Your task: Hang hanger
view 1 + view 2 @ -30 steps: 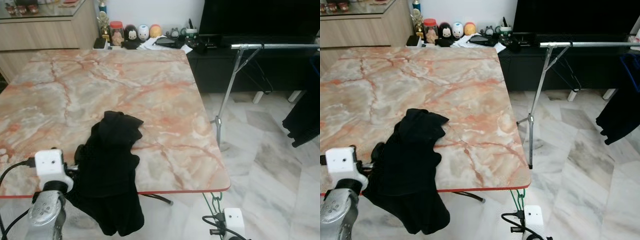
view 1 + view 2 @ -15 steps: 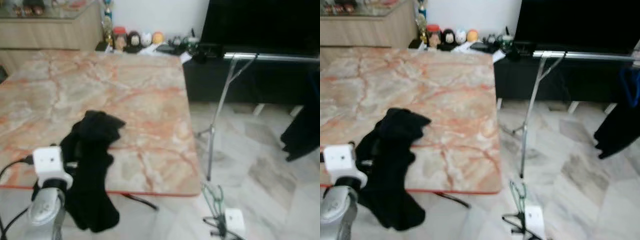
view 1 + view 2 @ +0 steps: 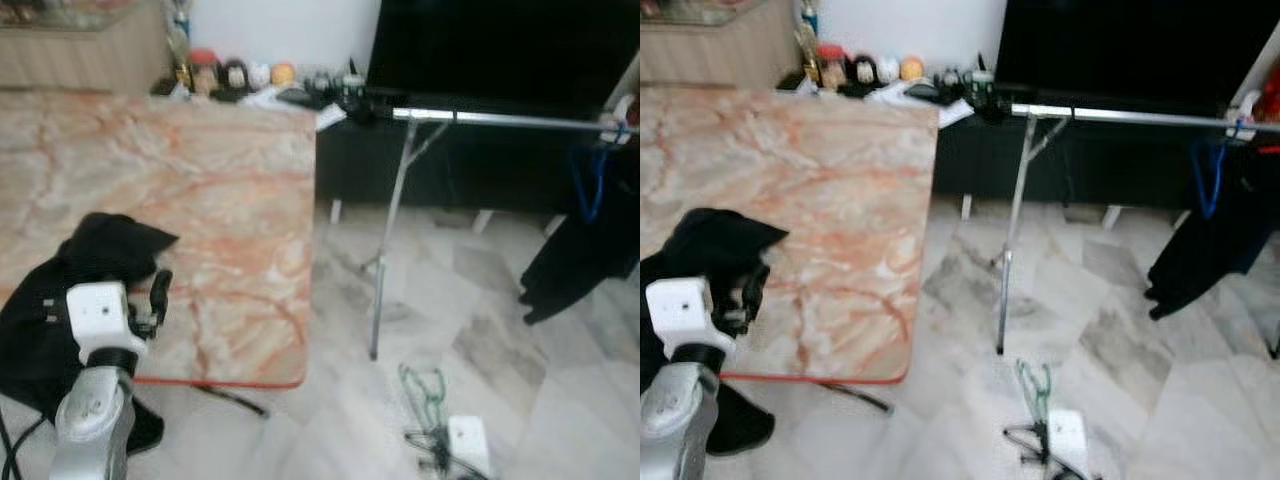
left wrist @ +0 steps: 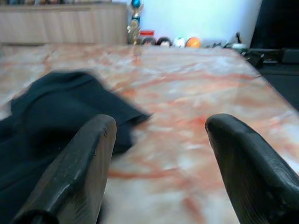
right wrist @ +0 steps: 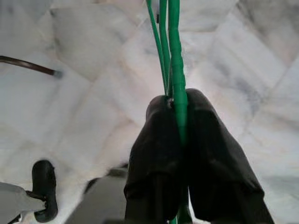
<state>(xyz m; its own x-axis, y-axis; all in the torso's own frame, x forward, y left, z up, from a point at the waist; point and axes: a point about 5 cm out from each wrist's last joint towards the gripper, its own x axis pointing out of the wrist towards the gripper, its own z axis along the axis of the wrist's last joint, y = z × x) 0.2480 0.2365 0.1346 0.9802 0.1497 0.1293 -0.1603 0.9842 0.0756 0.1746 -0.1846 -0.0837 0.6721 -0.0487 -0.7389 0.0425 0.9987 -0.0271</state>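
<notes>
You have the green hanger (image 5: 174, 56) pinched tight between the right gripper (image 5: 180, 140)'s fingers, low over the marble floor (image 3: 480, 300), so the pickup is done; carrying it to the rail and hooking it on are left. The clothes rail (image 3: 500, 121) stands ahead to your right, well apart from the hanger, with a blue hanger (image 3: 590, 185) and dark garment (image 3: 580, 255) already on it. The hanger's long axis runs out forward from the fingers. Your left gripper (image 4: 159, 140) hovers wide open, empty, over the marble table (image 3: 220, 190) beside the black cloth (image 4: 51, 112).

Even, soft indoor light with faint shadows; both eye views are motion-blurred, the wrist views sharper up close.
</notes>
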